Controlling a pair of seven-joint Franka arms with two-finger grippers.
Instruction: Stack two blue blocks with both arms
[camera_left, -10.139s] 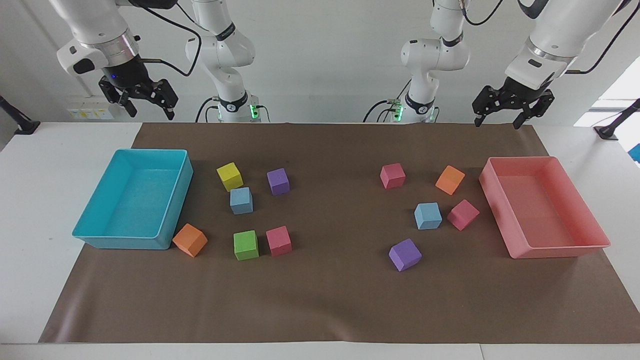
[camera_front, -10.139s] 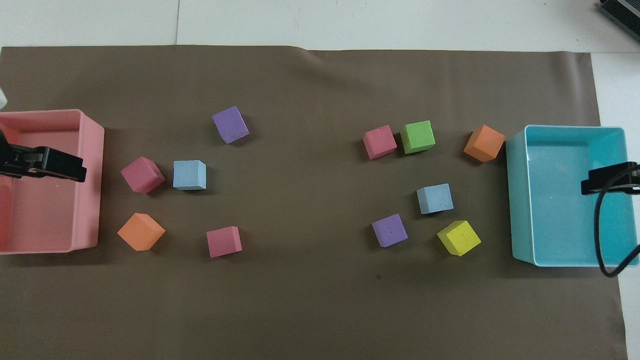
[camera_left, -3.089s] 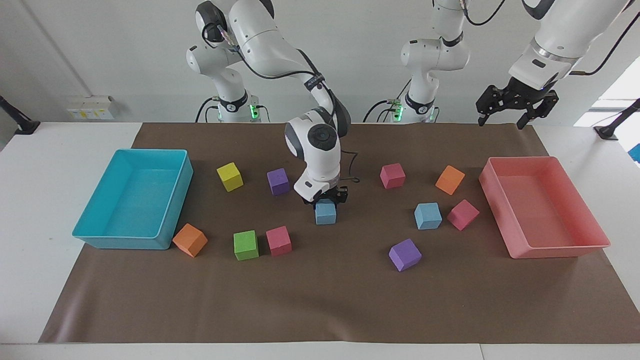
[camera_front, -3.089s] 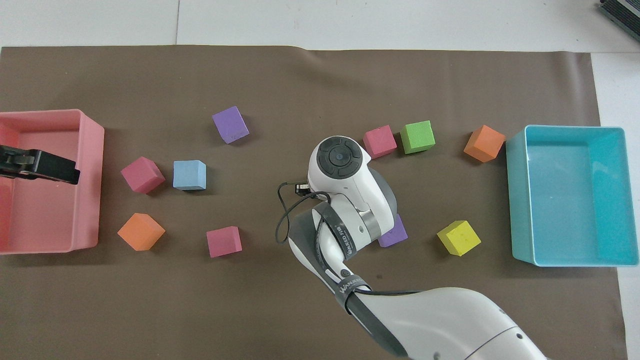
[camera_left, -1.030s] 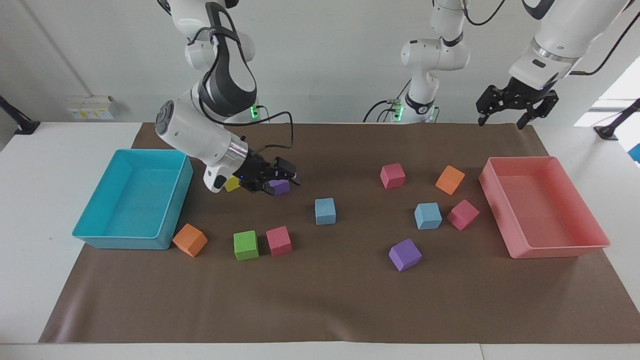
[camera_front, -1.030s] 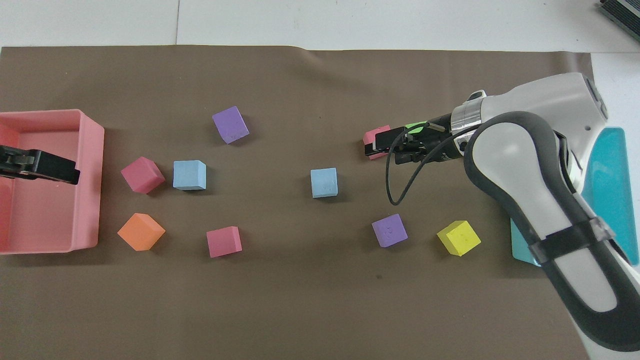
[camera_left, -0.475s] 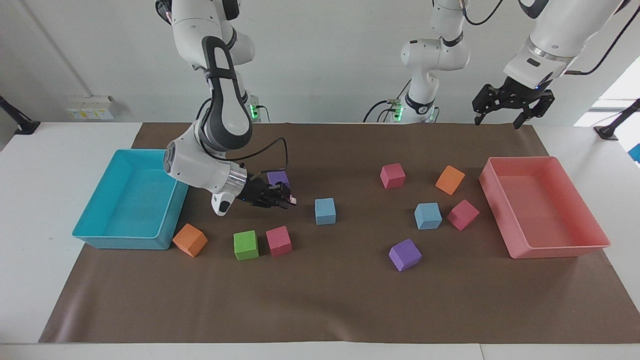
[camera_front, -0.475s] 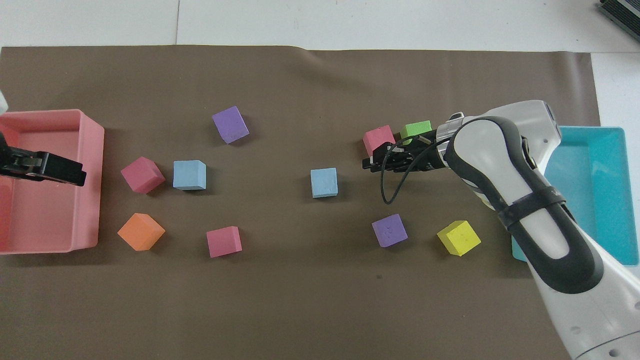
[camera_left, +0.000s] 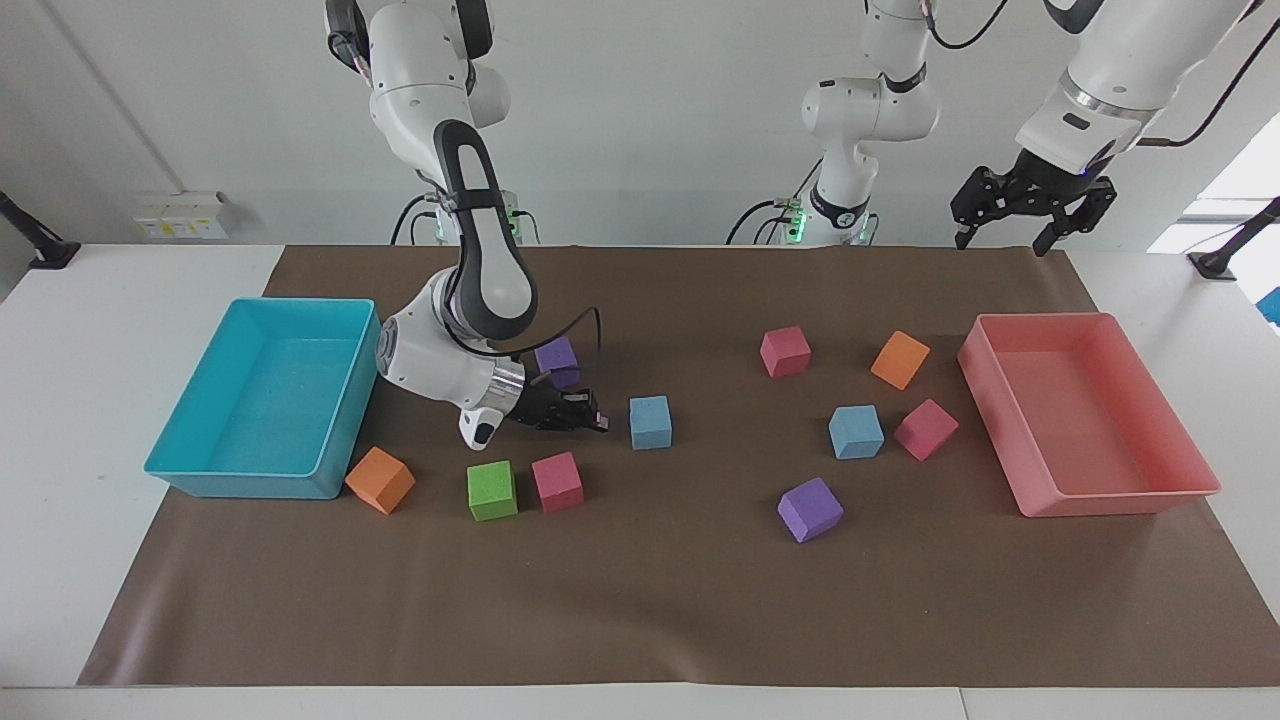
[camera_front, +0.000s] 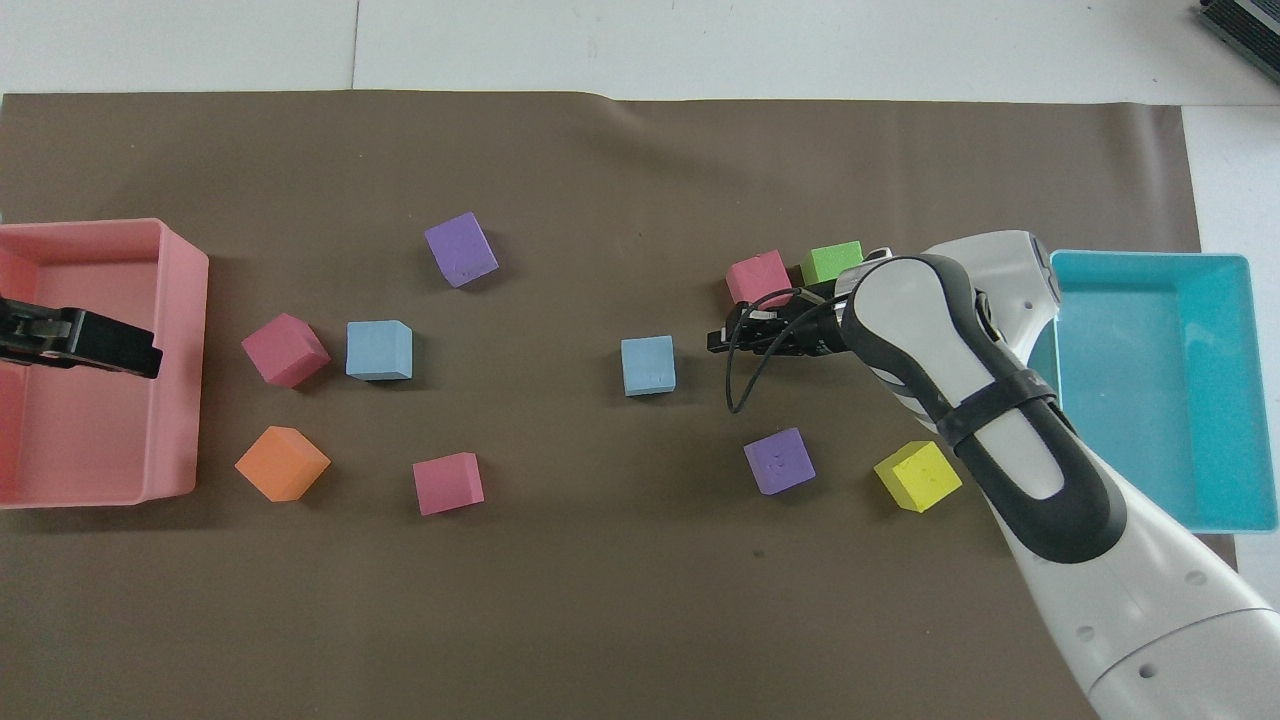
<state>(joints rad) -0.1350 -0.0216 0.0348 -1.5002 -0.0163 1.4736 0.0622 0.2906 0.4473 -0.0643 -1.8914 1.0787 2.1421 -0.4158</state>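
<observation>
While my right gripper lies low and sideways with its fingertips pinched together on nothing, it points at the light sky-blue foam cube in the middle of the brown mat, just beside it, perhaps to nudge it square as the base; the second sky-blue foam cube sits toward my left arm's end, just beside a pink foam cube; my left gripper waits spread wide, raised by the pink plastic tray.
</observation>
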